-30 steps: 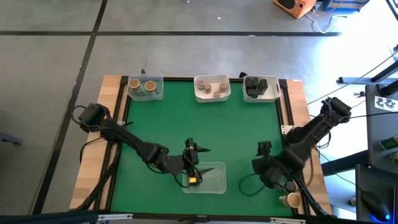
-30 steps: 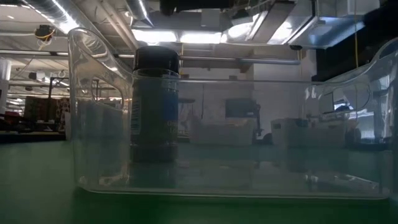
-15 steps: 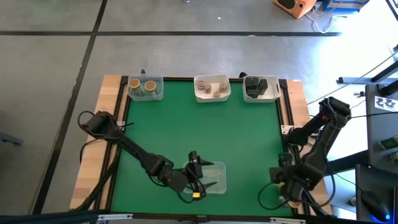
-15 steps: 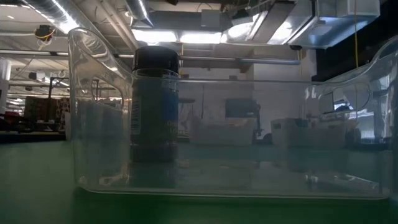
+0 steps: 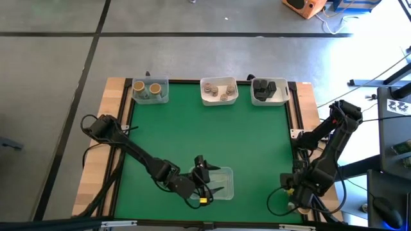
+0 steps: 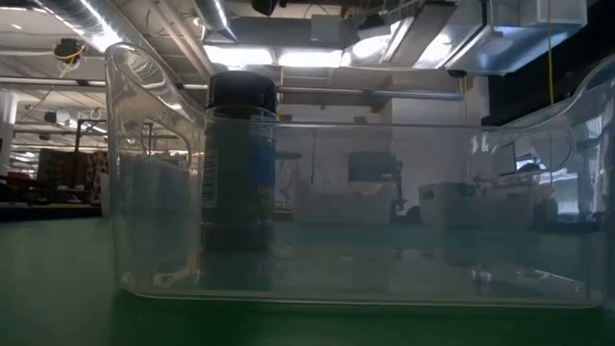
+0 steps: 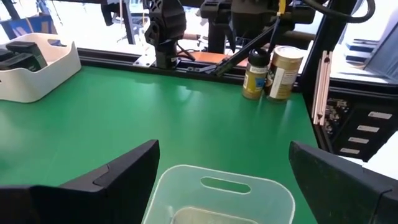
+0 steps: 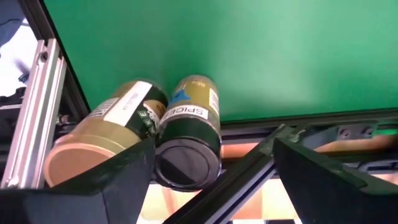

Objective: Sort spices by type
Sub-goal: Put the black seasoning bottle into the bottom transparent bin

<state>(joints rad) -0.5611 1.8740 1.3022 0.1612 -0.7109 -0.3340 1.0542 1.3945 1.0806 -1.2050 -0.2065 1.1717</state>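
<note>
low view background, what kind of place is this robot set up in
Probably a lab or workshop in an industrial hall: bare ceiling ducts and strip lights overhead, cluttered shelving at the far side, and a concrete floor around the green table.

The left tool (image 5: pixel 204 186) now sits lower over the clear plastic tray (image 5: pixel 221 186); the right tool (image 5: pixel 297 196) has retreated to the table's (image 5: pixel 192 135) near right corner.
</note>
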